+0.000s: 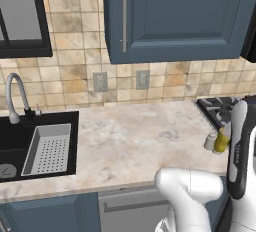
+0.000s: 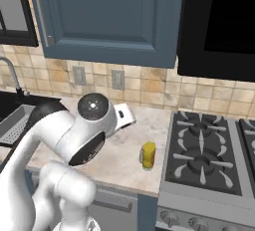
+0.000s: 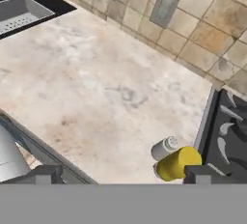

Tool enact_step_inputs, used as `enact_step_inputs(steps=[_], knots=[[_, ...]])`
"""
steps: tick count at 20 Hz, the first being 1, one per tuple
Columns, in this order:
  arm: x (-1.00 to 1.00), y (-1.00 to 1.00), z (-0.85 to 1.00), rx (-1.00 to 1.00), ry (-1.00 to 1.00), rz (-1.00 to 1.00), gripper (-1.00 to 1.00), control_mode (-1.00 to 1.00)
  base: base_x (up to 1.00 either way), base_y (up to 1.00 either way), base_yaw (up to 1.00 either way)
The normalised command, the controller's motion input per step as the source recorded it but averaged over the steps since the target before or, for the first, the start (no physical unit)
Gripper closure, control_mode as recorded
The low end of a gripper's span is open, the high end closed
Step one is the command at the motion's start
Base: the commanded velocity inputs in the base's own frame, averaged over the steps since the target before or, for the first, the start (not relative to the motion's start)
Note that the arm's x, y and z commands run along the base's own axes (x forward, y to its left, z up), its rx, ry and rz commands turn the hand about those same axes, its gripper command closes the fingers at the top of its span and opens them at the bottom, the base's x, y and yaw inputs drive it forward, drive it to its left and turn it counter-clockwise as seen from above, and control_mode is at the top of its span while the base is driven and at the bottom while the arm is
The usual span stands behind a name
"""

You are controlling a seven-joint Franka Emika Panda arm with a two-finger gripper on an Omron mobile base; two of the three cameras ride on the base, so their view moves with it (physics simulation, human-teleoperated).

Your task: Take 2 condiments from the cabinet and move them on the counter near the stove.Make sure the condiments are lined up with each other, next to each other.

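Both condiments stand side by side on the beige counter (image 3: pixel 87 83), at its right end beside the black stove (image 3: pixel 231 131). They are a yellow bottle (image 3: pixel 177 162) and a shorter pale shaker (image 3: pixel 165 147) that touches or nearly touches it. My gripper (image 3: pixel 124 174) hovers above and in front of them, open, with nothing between its fingertips (image 3: pixel 46 172). From the left base view the yellow bottle (image 1: pixel 220 140) and shaker (image 1: pixel 210 140) sit just left of my arm, near the stove (image 1: pixel 225 108). The right base view gives the bottle (image 2: pixel 148 155) by the stove (image 2: pixel 204 155). The cabinet is in view in both base views.
A black sink (image 1: pixel 12 146) with a grey strainer basket (image 1: pixel 47 148) and curved tap (image 1: pixel 15 96) lies at the left. A closed blue wall cabinet with a steel handle (image 1: pixel 175 16) hangs above. A black appliance (image 2: pixel 219 26) hangs over the stove. Two outlets (image 1: pixel 100 81) are on the tiled wall.
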Motion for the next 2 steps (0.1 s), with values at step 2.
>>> enact_step_inputs(steps=[2], knots=[[0.0,0.38,0.5,-0.11,0.17,-0.05,-1.0,-1.0,0.0,0.0,0.0]])
